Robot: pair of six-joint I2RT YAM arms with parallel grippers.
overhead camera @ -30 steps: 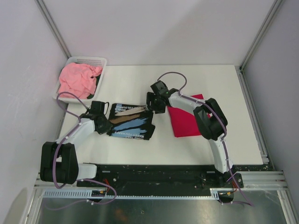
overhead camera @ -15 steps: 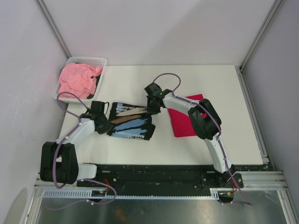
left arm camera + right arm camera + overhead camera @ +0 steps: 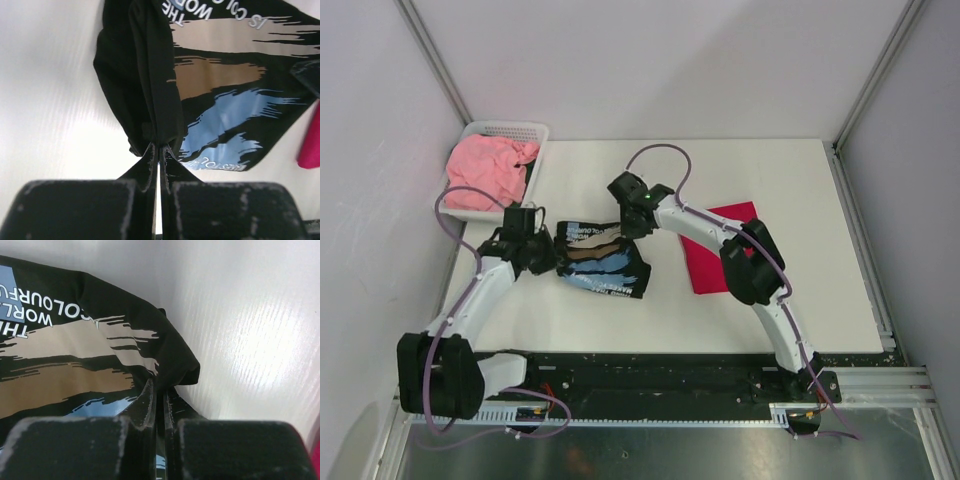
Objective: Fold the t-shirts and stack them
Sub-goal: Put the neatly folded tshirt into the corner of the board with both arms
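Observation:
The black t-shirt [image 3: 605,262] with its tan-and-blue print lies partly folded at the table's middle left. My left gripper [image 3: 544,252] is shut on its left edge; in the left wrist view the fingertips [image 3: 159,148] pinch a bunched black fold of the tee [image 3: 225,85]. My right gripper [image 3: 638,229] is shut on the tee's far right corner, and the right wrist view shows the black hem [image 3: 175,357] caught between the tips [image 3: 160,386]. The crimson red t-shirt [image 3: 718,258] lies folded flat to the right, partly under my right arm. The salmon pink t-shirt [image 3: 485,170] sits crumpled in the basket.
A white mesh basket [image 3: 507,128] stands at the back left corner beside the left wall. Grey walls close in the table on the left, right and back. The red tee's edge [image 3: 311,145] shows at the right of the left wrist view.
My right gripper, already at the black tee's corner, shut on it. The left arm shifted back and the black tee bunched narrower.

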